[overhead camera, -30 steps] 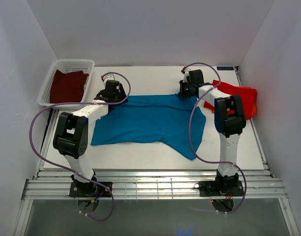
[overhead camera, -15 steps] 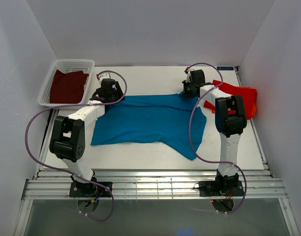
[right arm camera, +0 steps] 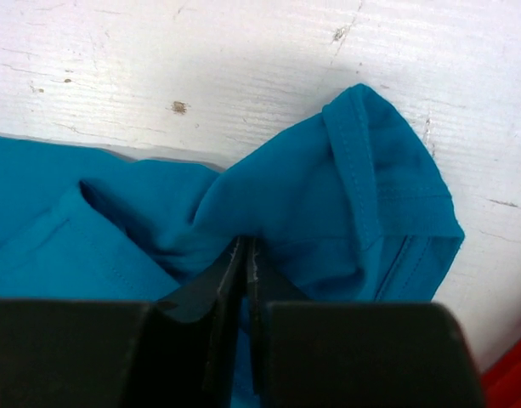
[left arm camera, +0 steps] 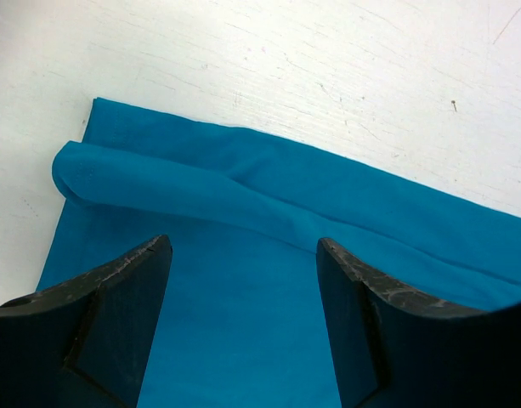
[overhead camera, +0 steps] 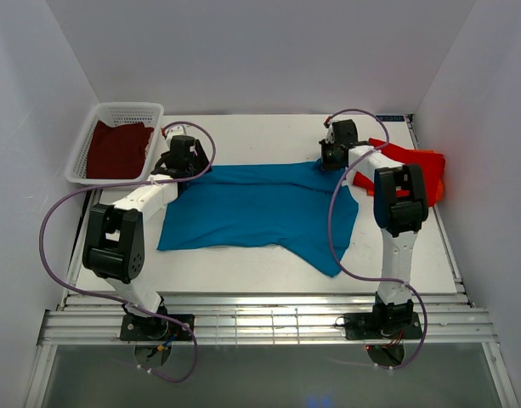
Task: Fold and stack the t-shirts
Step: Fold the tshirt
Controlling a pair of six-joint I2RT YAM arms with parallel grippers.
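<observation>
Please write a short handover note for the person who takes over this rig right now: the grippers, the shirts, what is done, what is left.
Left gripper: jaws open above the far left corner of the teal shirt, holding nothing.
Right gripper: jaws shut on its far right corner.
The teal shirt lies spread on the table; red-orange shirt lies at the far right; maroon shirt in the basket, far left.
Done: teal shirt laid out. Left: fold it, handle the other two, stack all.
</observation>
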